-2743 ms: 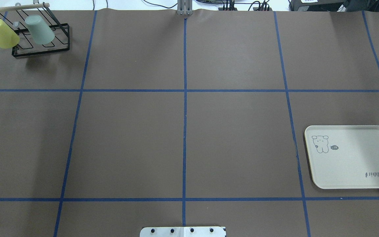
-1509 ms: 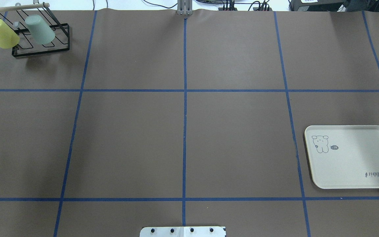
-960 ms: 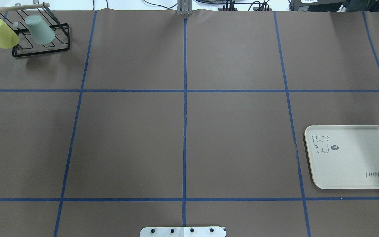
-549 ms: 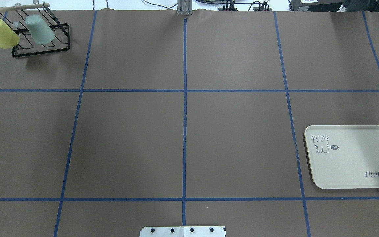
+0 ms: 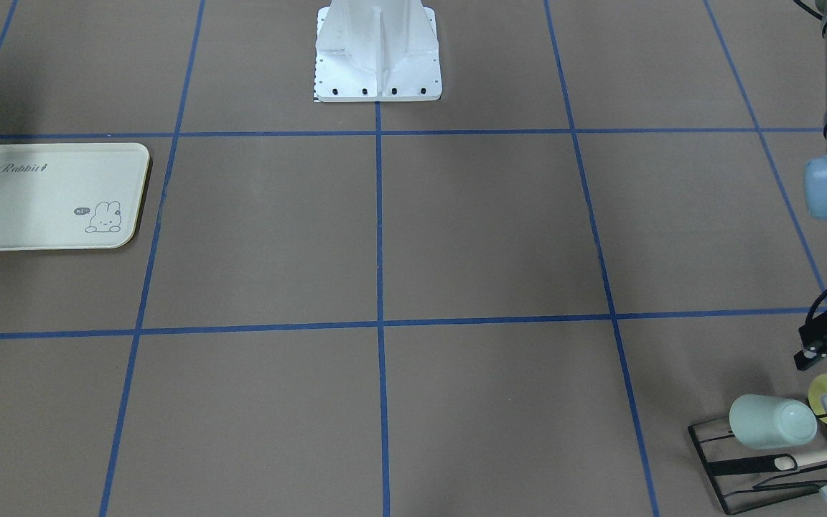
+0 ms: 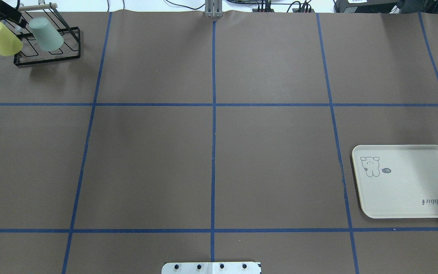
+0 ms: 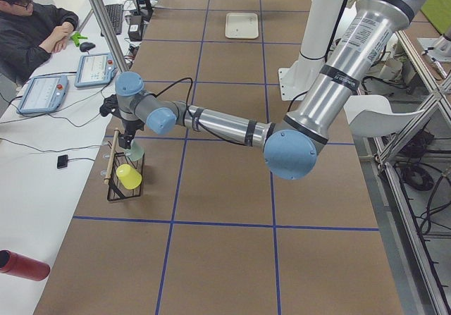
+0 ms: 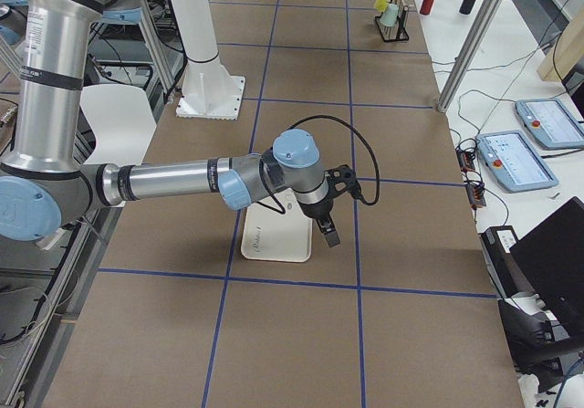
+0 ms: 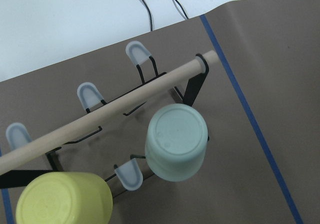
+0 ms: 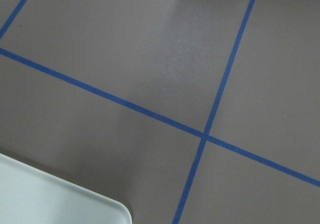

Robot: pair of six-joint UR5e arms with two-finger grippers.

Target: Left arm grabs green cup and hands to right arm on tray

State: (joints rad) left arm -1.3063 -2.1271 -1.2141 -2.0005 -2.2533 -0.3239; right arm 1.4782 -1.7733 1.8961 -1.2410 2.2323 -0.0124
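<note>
The pale mint-green cup (image 6: 46,34) hangs upside down on a black wire rack (image 6: 48,61) at the table's far left corner; it also shows in the front view (image 5: 772,421) and, bottom up, in the left wrist view (image 9: 176,142). My left gripper (image 6: 0,9) hovers just above the rack, apart from the cup; it is open. The cream tray (image 6: 405,190) lies empty at the near right. My right gripper (image 8: 328,235) hangs over the tray's outer edge; it is open too.
A yellow-green cup (image 6: 2,38) hangs on the same rack, left of the green one, under a wooden bar (image 9: 100,116). The robot's base plate (image 6: 211,267) sits at the near middle. Blue tape lines grid the brown table.
My left gripper has come into the overhead view at the top left, above the rack. The cups, the rack and the tray have not moved.
</note>
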